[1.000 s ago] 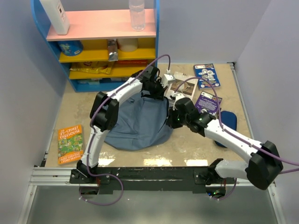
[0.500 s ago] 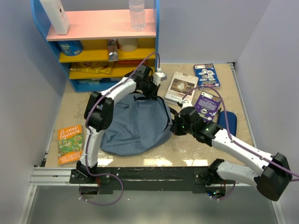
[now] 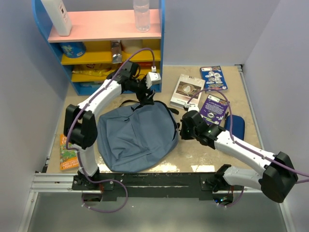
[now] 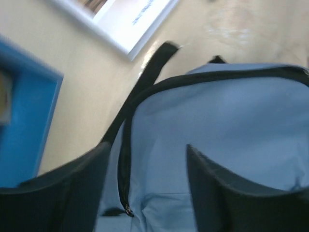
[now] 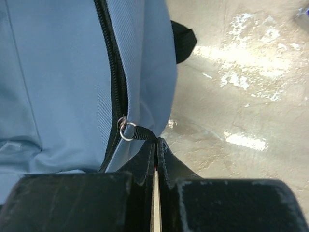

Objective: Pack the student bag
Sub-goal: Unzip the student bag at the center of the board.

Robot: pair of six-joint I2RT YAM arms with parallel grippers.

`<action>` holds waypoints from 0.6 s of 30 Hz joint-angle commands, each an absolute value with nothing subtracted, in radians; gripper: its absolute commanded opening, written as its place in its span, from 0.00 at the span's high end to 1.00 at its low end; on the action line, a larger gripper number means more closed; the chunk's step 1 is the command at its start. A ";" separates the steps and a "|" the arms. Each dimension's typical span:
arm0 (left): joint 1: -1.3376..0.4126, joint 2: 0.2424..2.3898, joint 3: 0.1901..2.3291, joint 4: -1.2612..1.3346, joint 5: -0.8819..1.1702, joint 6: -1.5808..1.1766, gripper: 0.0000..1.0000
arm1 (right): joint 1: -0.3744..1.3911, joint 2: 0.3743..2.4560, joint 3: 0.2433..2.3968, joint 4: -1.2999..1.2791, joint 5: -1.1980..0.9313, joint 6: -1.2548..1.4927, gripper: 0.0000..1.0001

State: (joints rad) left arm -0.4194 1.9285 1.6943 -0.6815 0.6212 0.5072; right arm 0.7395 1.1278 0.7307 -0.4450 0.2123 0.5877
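From above, the student bag lies flat mid-bench, with the left end effector at its far edge and the right end effector at its right side. Left wrist: fingers apart, empty; view blurred. Right wrist: jaws together, clamped on the zipper pull.

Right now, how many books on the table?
4: orange book left of the bag; white book, blue book and purple book right of it. Others may be hidden.
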 commanded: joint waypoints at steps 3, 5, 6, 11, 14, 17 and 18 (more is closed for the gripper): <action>-0.466 1.773 1.506 -0.576 0.968 1.028 0.02 | 0.712 1.123 0.782 -0.396 0.239 0.551 1.00; -0.500 1.854 1.569 -0.635 0.962 1.139 0.01 | 0.712 1.114 0.776 -0.385 0.230 0.560 1.00; -0.509 1.893 1.656 -0.732 0.968 1.178 0.01 | 0.710 1.106 0.775 -0.384 0.227 0.564 1.00; -0.575 2.068 1.796 -0.870 0.974 1.343 0.00 | 0.712 1.089 0.772 -0.397 0.224 0.568 1.00; -0.609 2.080 1.787 -0.857 0.947 1.406 0.00 | 0.712 1.069 0.762 -0.384 0.221 0.572 1.00; -0.632 2.117 1.822 -0.922 0.933 1.478 0.00 | 0.712 1.069 0.764 -0.384 0.209 0.577 1.00; -0.635 2.132 1.859 -0.963 0.928 1.489 0.00 | 0.712 1.069 0.764 -0.382 0.204 0.578 1.00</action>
